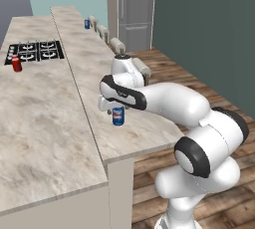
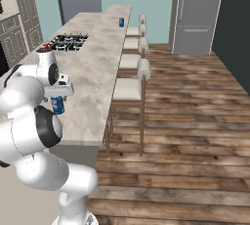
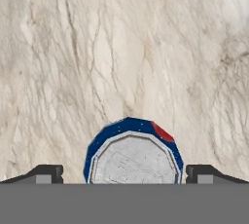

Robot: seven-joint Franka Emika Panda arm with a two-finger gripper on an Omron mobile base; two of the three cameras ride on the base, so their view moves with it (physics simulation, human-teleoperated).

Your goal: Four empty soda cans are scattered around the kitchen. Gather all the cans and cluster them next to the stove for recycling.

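A blue soda can (image 1: 118, 117) (image 2: 57, 105) with a white band stands upright on the raised marble counter, near its front end. My gripper (image 1: 114, 108) (image 2: 58, 97) points down right over it. In the hand view its silvery top (image 3: 133, 157) lies between the two fingertips (image 3: 46, 174), with a gap on each side, so the gripper (image 3: 124, 175) is open. A red can (image 1: 16, 63) stands on the lower counter just in front of the stove (image 1: 35, 52) (image 2: 68, 41). Another blue can (image 1: 87, 23) (image 2: 121, 22) stands at the raised counter's far end.
White bar stools (image 2: 131, 88) (image 1: 117, 44) line the floor side of the raised counter (image 1: 139, 133). A steel fridge (image 1: 132, 4) (image 2: 195, 13) stands beyond them. The lower counter (image 1: 40, 118) stretches between me and the stove.
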